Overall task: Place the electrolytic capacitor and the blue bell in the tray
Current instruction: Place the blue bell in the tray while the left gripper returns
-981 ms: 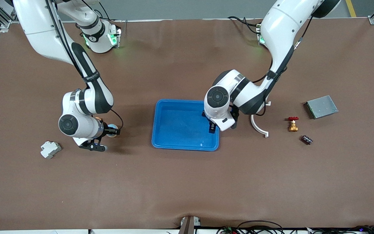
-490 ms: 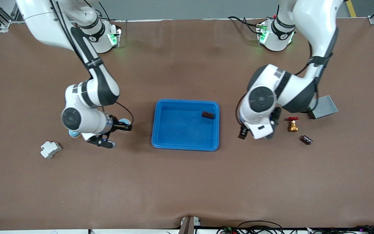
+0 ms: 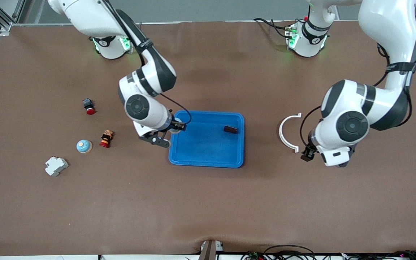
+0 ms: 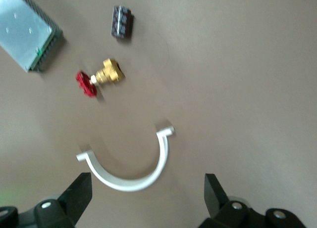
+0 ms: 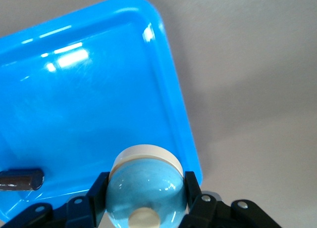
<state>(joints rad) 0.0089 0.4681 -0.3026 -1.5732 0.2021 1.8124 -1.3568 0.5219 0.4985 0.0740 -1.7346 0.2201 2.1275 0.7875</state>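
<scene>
tabletop (image 3: 208, 202): brown mat, stuff scattered toward both arms' ends
tray (image 3: 204, 157): bright blue, sitting mid-tabletop, roughly halfway between the two short edges
right tool (image 3: 174, 127): hanging over the tray's rim on the right arm's side, clenched around the blue bell
left tool (image 4: 148, 198): up over the tabletop toward the left arm's end, fingers spread wide, nothing in them
white clip (image 3: 288, 132): C-shaped, lying flat between the tray and the left tool
blue bell (image 5: 146, 188): pale blue dome with a cream base, pinched between the right tool's fingers, not in the tray yet
second bell (image 3: 84, 146): same look, on the tabletop toward the right arm's end, near a white block (image 3: 56, 165)
electrolytic capacitor (image 3: 230, 129): small dark cylinder, lying in the tray near its corner toward the left arm's base
brass valve (image 4: 101, 77): red handwheel, near the white clip
</scene>
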